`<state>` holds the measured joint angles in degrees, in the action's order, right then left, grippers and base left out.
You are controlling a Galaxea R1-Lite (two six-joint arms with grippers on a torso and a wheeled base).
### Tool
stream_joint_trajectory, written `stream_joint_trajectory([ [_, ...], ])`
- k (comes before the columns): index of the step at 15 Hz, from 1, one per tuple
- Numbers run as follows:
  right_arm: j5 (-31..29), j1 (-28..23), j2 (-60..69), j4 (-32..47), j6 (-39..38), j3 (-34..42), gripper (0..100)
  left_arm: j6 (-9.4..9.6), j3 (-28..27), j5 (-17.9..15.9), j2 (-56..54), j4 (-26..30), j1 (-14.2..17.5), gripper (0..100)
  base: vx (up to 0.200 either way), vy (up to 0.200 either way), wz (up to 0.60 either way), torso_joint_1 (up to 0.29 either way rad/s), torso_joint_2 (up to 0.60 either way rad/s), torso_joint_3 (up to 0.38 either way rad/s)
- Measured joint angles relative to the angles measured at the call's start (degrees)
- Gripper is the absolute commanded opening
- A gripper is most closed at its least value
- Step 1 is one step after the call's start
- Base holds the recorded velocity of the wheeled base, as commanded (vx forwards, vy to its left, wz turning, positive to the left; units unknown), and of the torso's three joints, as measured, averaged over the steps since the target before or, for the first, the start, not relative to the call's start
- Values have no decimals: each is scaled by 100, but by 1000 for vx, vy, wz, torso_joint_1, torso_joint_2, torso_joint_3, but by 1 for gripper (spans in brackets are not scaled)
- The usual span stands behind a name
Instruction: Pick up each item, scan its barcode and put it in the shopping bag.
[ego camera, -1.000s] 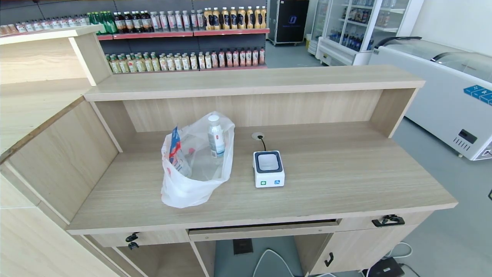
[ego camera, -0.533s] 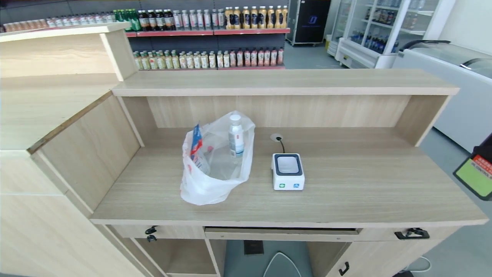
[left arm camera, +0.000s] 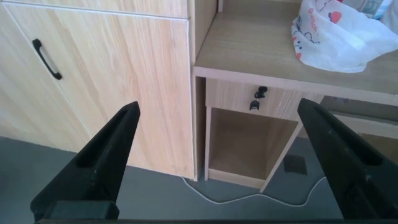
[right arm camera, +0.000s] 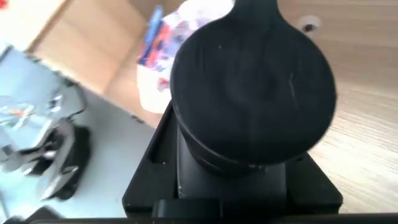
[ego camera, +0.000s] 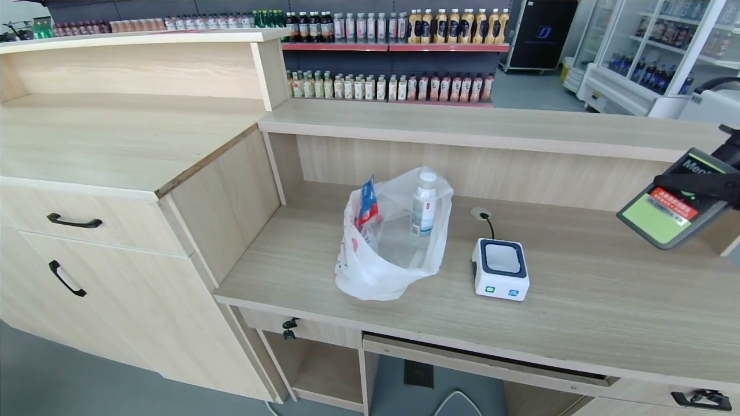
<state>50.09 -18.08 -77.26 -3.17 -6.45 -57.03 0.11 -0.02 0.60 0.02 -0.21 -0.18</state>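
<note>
Gripper hold: right gripper [ego camera: 694, 186] is clamped on a green-faced pack [ego camera: 656, 219], one dark finger lying across the pack's upper face.
Pack position: in the air at the table's [ego camera: 607, 289] right end, tilted, well apart from the scanner [ego camera: 500, 267] and farther still from the shopping bag [ego camera: 393, 271].
Gripper, other side: left gripper [left arm camera: 219, 106] has its fingers spread wide with nothing between them. It hangs above table height, in front of the cupboard [left arm camera: 112, 81] and the table's left corner.
Bag: stands open on the table, left of the scanner and near it, not touching.
Bag contents: bottle [ego camera: 424, 205] upright at the back; packet [ego camera: 367, 202] upright at the left side.
Scanner: window up; cable [ego camera: 488, 228] runs to a hole in the table behind it.
Hard to make out: a black round shape [right arm camera: 252, 81] covers the middle of the right wrist view, and I cannot tell what it is. The right gripper is cut off at the head view's edge. The bottle's lower part shows only through the bag's film.
Count: 1 bag, 1 scanner, 1 bottle, 1 packet, 1 pack, 2 grippers.
</note>
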Motion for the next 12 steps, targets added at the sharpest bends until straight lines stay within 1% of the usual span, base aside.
stream_joint_trajectory([
  [1,471,-177,-197,-180,-28,28,0,-1,0,0,0,0,-6,100,0,0,0,0,0,0],
  [3,902,-408,-595,-257,-55,52,0,-1,0,-2,0,-4,5,100,0,0,0,0,0,0],
  [6,1137,-546,-1089,-273,-57,30,0,-1,2,-2,0,-4,-2,100,0,0,0,0,0,0],
  [9,1521,-557,-1526,-405,-12,-77,0,-1,2,-2,0,-4,2,100,0,0,0,0,0,0],
  [12,1546,-446,-1887,-802,-4,-110,0,-1,2,-2,0,-1,2,100,0,0,0,0,0,0],
])
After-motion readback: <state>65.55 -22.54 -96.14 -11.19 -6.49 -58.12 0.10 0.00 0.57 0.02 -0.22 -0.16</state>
